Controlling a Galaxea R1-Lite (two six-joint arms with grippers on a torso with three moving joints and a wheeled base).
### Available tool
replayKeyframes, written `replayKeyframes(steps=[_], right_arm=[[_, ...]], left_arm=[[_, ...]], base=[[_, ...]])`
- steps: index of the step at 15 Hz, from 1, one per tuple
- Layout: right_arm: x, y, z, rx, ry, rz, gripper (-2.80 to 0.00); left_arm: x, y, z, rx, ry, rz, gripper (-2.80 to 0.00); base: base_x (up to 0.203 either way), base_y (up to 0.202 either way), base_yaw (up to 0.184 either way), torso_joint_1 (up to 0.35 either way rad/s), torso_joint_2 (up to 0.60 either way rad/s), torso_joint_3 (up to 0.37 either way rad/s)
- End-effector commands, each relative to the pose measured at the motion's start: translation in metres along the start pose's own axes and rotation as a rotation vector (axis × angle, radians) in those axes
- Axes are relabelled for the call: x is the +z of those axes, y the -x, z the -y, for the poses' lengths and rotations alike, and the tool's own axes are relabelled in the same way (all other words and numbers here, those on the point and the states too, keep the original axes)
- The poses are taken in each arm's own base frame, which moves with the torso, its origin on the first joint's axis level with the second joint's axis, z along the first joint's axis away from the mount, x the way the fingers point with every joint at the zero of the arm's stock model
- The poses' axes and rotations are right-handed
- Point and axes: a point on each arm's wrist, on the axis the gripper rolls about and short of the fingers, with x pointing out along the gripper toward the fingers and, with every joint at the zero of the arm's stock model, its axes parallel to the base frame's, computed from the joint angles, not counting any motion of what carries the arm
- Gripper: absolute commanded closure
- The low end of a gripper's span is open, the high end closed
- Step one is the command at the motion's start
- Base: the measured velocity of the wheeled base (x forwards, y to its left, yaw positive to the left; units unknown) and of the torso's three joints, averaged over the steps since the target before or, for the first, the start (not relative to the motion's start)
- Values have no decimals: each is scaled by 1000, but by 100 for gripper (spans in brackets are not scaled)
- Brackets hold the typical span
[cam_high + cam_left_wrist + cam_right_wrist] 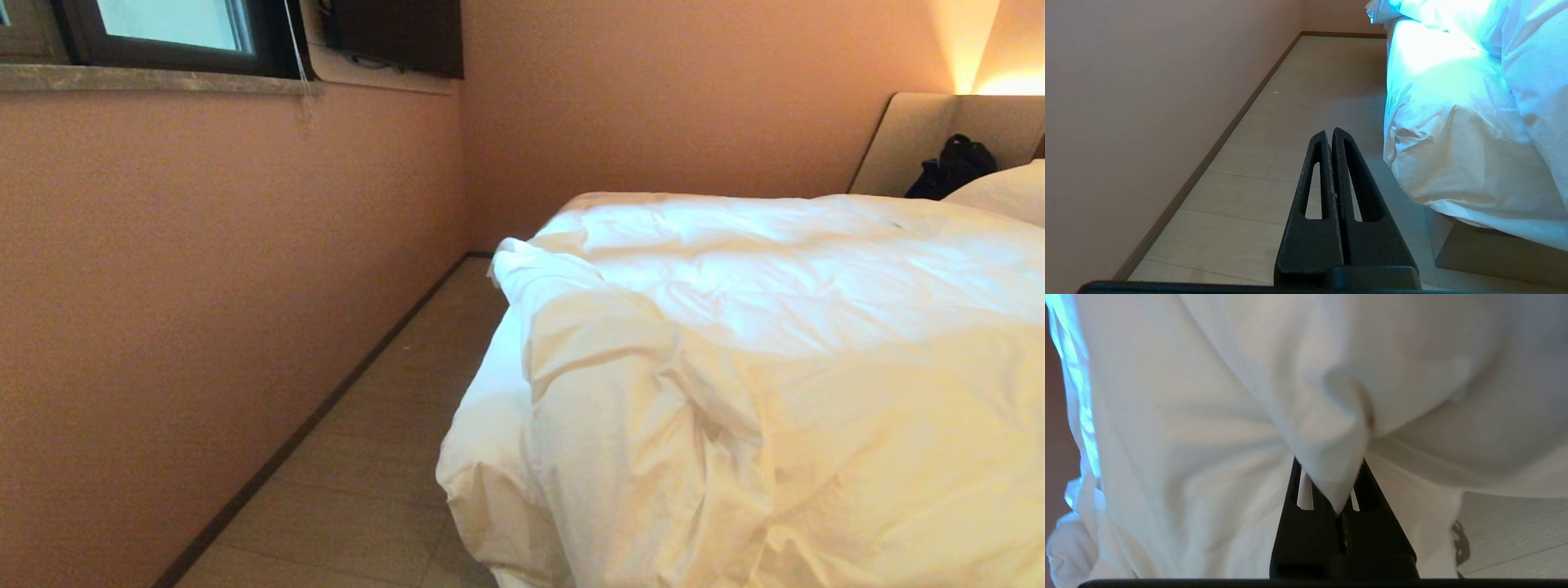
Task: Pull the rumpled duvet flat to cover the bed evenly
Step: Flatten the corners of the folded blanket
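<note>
The duvet (pixel 775 327) is piled in a rumpled heap across the bed (pixel 1490 249), with a bunched corner hanging down over the near side toward the floor (pixel 367 457). A fold of it is pinched between the fingers of the right tool (pixel 1337 473), so that one is clenched on the duvet, pretty much buried in white fabric. The left tool (pixel 1329 134) is held low over the floor beside the bed, fingers pressed together with nothing in them. A pillow (pixel 1008 192) and a black bag (pixel 951 167) are seen up by the headboard (pixel 914 139).
</note>
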Motion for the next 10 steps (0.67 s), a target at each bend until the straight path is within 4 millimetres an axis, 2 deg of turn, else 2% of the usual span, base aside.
replayKeyframes(steps=[1,7,10], right_arm=[[7,22,3,-10,2,60,0],[37,65,17,-80,-16,170,0],[41,67,27,-87,-73,134,0]], left_arm=[[0,0,0,1,0,0,0],[0,0,0,1,0,0,0],[0,0,0,1,0,0,0]], base=[[0,0,0,0,0,0],[0,0,0,0,0,0],[0,0,0,0,0,0]])
